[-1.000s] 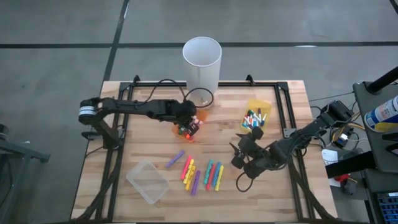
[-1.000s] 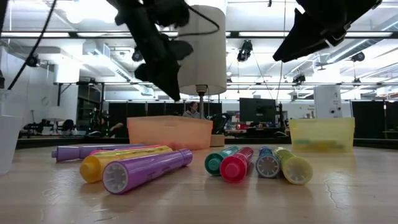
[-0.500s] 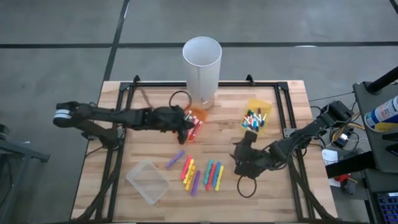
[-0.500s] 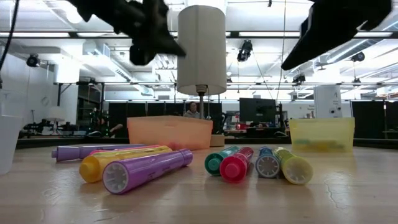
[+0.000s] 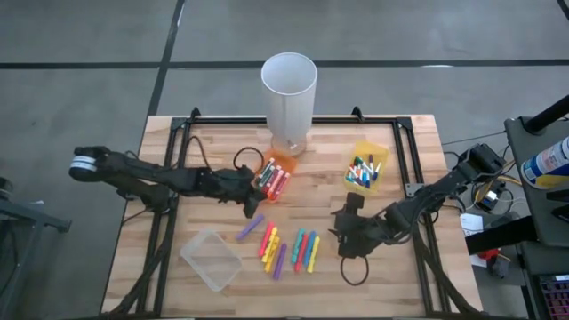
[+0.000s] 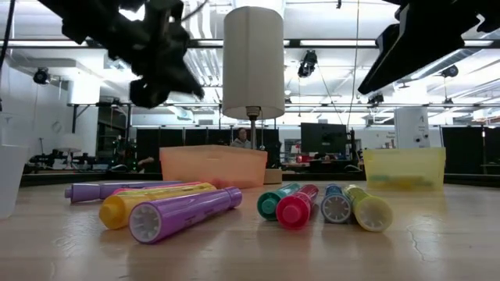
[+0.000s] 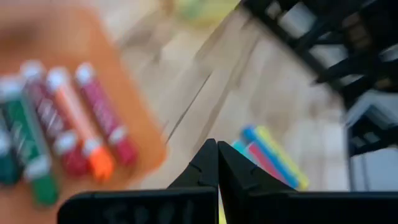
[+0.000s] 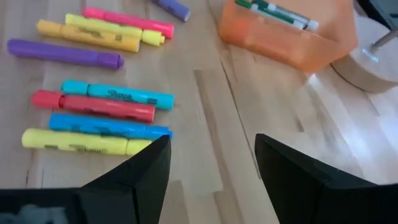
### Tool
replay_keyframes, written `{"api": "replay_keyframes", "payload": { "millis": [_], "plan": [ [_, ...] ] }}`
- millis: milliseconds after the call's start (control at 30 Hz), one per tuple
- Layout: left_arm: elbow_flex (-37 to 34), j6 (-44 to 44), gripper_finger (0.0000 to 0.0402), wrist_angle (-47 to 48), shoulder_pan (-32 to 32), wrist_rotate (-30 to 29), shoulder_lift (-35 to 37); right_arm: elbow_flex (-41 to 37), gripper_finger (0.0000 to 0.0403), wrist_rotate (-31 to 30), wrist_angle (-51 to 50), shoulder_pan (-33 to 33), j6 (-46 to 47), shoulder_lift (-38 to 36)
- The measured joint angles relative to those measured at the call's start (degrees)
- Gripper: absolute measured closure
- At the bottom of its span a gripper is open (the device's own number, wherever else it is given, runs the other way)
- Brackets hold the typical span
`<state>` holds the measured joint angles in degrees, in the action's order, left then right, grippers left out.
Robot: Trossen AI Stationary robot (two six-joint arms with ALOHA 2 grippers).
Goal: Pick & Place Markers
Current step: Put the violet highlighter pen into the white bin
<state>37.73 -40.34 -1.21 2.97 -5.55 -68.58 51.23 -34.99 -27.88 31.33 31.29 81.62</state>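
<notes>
Left hand [image 5: 247, 191] pulled back from orange bin [image 5: 276, 178], pinched empty; markers [image 5: 289, 249] lie lengthwise toward cylinder.

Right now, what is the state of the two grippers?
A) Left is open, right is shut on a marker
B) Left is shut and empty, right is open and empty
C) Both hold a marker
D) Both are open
B: the left gripper has its tips pressed together with nothing between them, near the orange bin, while the right gripper stands wide apart over the loose markers, holding nothing.
</notes>
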Motion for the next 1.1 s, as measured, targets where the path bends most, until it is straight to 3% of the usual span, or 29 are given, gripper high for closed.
{"api": "replay_keyframes", "payload": {
  "millis": [167, 233, 333, 400, 600, 767, 1100],
  "plan": [
    [0.49, -2.00, 0.0401, 2.68, 0.96, -0.37, -0.47, -6.37, 0.0206, -1.01, 10.50, 1.06, -1.10, -0.08],
    [0.54, -1.96, 0.0401, 2.75, 1.07, -0.34, -0.47, -9.22, 0.0251, -0.88, 13.44, 1.08, -0.13, -0.63],
    [0.56, -1.52, 0.0401, 2.88, 1.08, -0.34, -0.47, -13.41, 0.0349, -0.96, 17.01, 1.03, 0.25, -2.30],
    [0.56, -1.31, 0.0401, 4.55, 1.06, -0.34, -0.47, -16.20, 0.0380, -1.02, 20.44, 1.00, -0.88, -4.45],
    [0.49, -1.14, 0.0401, 7.00, 1.53, -0.32, -1.01, -26.15, 0.0395, -0.63, 26.59, -0.02, -4.03, -17.05],
    [0.51, -0.80, 0.0393, 7.57, 1.63, -0.34, -2.06, -34.42, 0.0395, 1.31, 36.29, -0.71, -12.29, -31.16],
    [1.86, -1.92, 0.0303, 7.65, 1.63, -0.93, -4.12, -44.36, 0.0395, 6.22, 37.58, -1.61, -19.93, -56.74]
  ]
}}
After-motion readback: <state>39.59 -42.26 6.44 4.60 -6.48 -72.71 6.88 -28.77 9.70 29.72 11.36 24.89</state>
